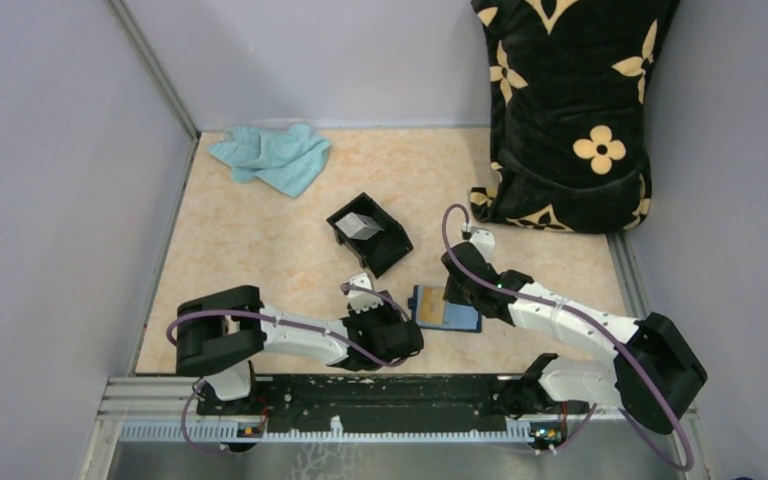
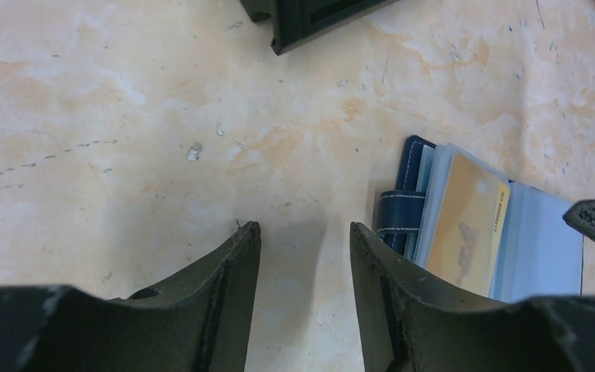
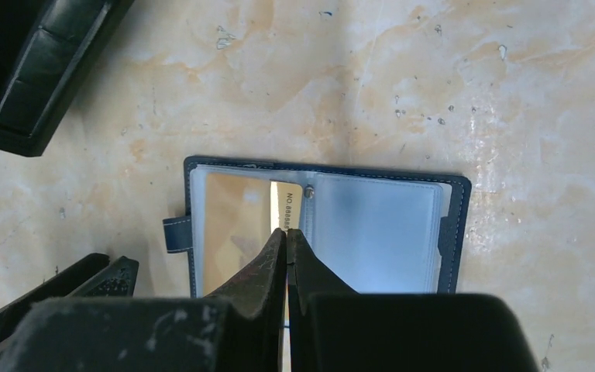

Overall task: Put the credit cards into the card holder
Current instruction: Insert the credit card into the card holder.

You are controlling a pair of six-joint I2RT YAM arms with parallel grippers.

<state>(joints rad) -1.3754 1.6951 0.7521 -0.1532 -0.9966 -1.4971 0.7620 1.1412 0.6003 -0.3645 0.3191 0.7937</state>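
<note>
Nearest me, the left fingers point(image 1: 405, 338) stand part-open and empty, low over the tabletop point(image 1: 260, 250). The card holder point(image 3: 380, 225) lies just to their right. It is open flat with its long axis running side to side, and the orange card point(image 3: 236, 229) sits in its left sleeve. The right fingers point(image 3: 287, 236) are pressed together directly over that card's inner edge, at the fold; whether they touch it I cannot tell. Farther out sits the black box point(image 1: 385, 250) with a pale card point(image 1: 360, 225) inside — ahead of the empty left fingers, so I judge that arm better placed to fetch it.
</note>
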